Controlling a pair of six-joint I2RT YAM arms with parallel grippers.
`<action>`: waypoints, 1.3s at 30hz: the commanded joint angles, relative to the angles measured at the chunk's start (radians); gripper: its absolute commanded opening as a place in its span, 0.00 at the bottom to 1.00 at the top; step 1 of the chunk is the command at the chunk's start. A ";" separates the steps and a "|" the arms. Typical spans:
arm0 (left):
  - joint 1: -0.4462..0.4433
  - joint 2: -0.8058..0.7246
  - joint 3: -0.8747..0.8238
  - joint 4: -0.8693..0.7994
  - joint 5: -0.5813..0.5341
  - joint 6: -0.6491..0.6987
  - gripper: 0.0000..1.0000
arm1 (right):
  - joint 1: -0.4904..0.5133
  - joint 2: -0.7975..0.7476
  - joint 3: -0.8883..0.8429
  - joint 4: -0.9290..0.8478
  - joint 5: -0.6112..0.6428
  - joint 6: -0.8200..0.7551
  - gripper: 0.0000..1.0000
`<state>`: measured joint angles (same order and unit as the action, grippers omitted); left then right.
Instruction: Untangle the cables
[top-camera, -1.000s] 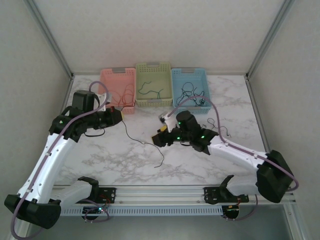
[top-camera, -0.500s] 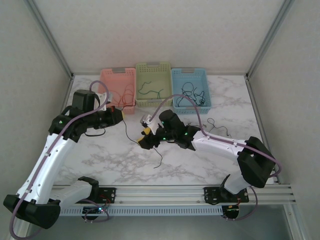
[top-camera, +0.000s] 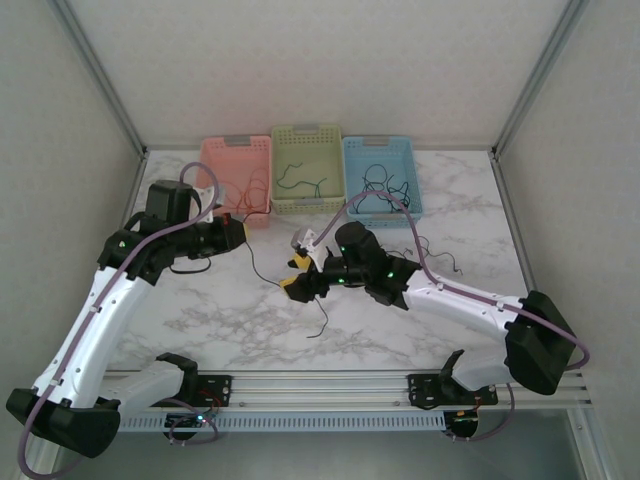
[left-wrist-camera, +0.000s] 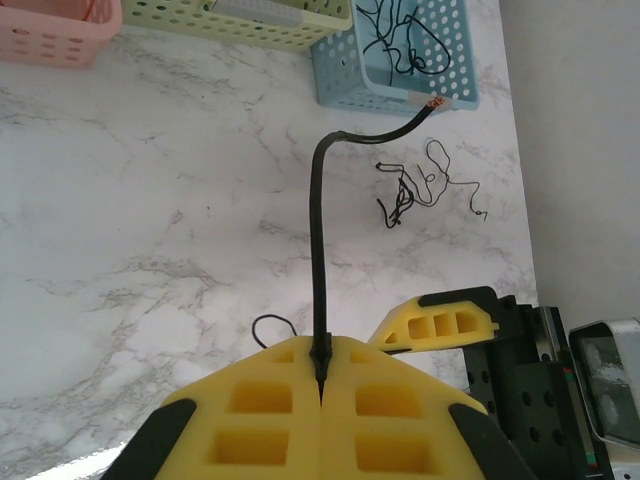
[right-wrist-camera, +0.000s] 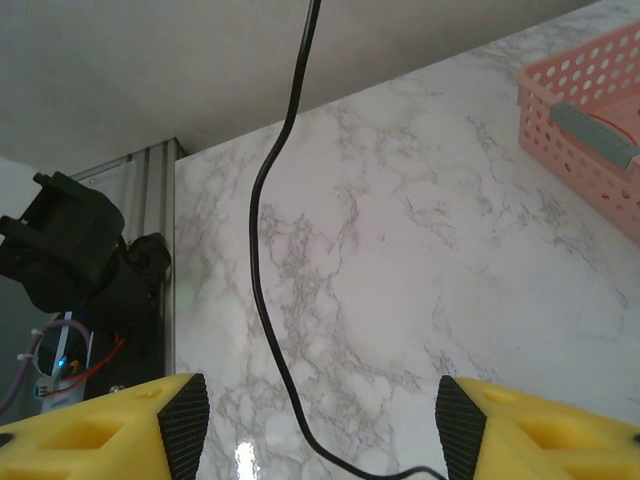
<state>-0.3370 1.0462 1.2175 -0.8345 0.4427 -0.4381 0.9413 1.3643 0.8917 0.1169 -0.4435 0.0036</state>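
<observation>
Clamping black cable (left-wrist-camera: 318, 250), left pincer (left-wrist-camera: 320, 375) closed; right pincer (right-wrist-camera: 322, 420) gapes.

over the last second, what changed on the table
The right gripper swung left to the black cable, then eased back slightly; its jaws stand open with the cable between them, not gripped. The left gripper stayed put, shut on the same cable.

three baskets (top-camera: 306, 207) abreast at the far table (top-camera: 220, 310) edge, cables (top-camera: 380, 185) inside
</observation>
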 joint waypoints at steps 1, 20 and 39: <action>-0.014 -0.005 0.024 -0.014 -0.007 0.005 0.00 | 0.010 0.036 0.023 -0.004 -0.032 -0.033 0.65; -0.017 -0.012 0.037 -0.035 -0.038 0.010 0.06 | 0.020 0.123 0.090 -0.002 -0.020 -0.041 0.00; -0.017 -0.103 0.000 -0.114 -0.365 0.033 0.85 | -0.425 -0.034 0.426 -0.164 0.376 0.047 0.00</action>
<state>-0.3462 0.9558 1.2247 -0.9043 0.1539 -0.4255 0.5583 1.2881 1.2144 -0.0013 -0.1558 0.0158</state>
